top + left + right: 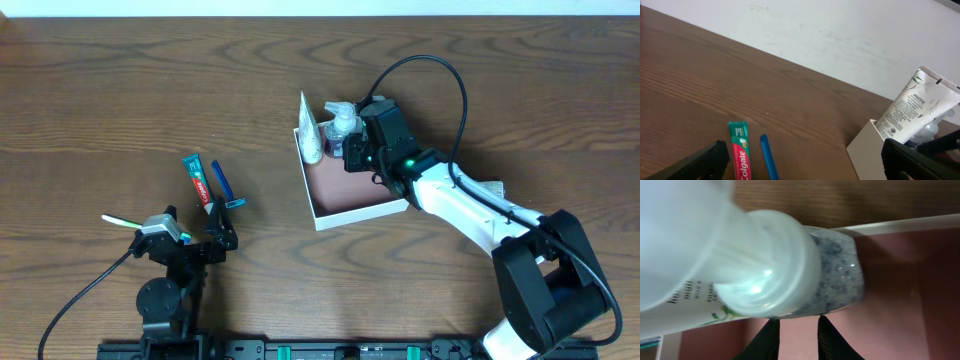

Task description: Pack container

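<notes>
The container [360, 212] is a shallow white box with a pink floor [900, 300]. In its far left corner stand a clear pump bottle [345, 122] [835, 285] and a white Pantene tube [310, 130] [915, 107]. My right gripper [352, 150] [799, 322] reaches into the box beside the bottle. Its jaws stand a narrow gap apart with pink floor showing between them, and their tips end at the bottle's lower edge. Whether they grip it is hidden. My left gripper [195, 228] [802, 160] rests wide open near the front left, holding nothing.
A Colgate toothpaste tube [199, 180] [740, 155] and a blue razor [224, 187] [768, 157] lie side by side just beyond the left gripper. A green and white toothbrush [120, 221] lies to its left. A pale flat item [490, 187] shows beside the right arm.
</notes>
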Robot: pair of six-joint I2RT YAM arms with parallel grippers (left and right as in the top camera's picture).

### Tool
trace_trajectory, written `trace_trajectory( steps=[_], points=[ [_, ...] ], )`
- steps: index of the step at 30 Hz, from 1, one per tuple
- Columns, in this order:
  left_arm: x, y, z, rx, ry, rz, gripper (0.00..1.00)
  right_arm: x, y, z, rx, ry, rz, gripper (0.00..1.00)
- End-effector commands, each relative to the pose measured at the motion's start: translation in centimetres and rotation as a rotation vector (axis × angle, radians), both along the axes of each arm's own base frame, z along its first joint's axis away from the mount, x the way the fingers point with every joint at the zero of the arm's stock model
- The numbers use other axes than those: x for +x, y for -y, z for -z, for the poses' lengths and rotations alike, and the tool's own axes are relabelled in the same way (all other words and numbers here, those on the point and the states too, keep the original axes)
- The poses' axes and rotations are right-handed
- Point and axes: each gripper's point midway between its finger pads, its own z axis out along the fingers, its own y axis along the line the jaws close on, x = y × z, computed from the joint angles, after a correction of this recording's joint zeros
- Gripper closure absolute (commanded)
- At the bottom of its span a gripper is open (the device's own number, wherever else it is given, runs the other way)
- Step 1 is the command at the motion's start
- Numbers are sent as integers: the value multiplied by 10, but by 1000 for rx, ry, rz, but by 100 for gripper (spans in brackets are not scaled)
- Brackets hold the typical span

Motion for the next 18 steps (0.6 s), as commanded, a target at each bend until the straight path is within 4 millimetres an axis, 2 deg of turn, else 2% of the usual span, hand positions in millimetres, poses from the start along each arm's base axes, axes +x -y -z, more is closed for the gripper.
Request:
trace_trajectory(
  steps=[1,6,12,15,18],
  points=[
    [0,-2,16,7,-38,-6,2,-2,-6,3,2,-1,-3,76],
    [0,-2,16,7,-38,-6,2,-2,-6,4,1,-3,-4,76],
    [0,-2,16,7,-38,-6,2,-10,-3,4,-10,-28,-13,83],
    [0,-2,16,7,-38,-6,2,-17,-1,-7,-17,-30,-30,77],
    [0,-2,16,7,-38,-6,2,-25,4,-26,-27,-12,-45,63]
  ],
)
